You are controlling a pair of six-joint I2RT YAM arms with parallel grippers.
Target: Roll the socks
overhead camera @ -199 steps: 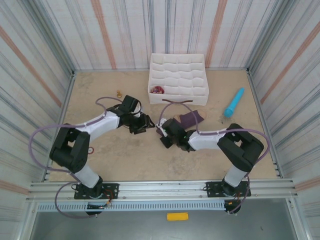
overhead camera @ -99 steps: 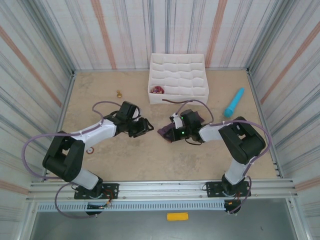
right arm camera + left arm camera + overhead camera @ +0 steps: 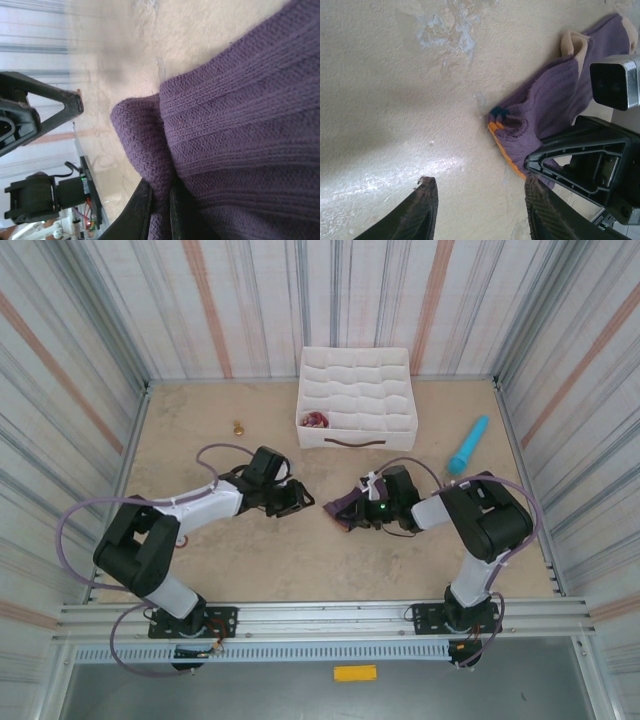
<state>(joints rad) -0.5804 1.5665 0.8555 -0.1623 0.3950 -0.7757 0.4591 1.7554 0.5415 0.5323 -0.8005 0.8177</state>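
Beige tabletop [image 3: 250, 560] walled in by striped panels; near its middle the left gripper [image 3: 292, 498] sits low, fingers parted with nothing between them, pointing at the purple sock [image 3: 341, 508]; the sock's orange-striped end lies just beside that gripper; the right gripper [image 3: 362, 512] pinches a fold of the sock tight; behind stands a white divided box [image 3: 355, 390]; at far right lies a turquoise stick [image 3: 468, 445].

Both arms stretch inward and low, wrists nearly meeting mid-scene — left gripper [image 3: 292, 498] with fingers parted (pointing right), right gripper [image 3: 352, 512] facing it, clamped on the purple sock [image 3: 555, 100].
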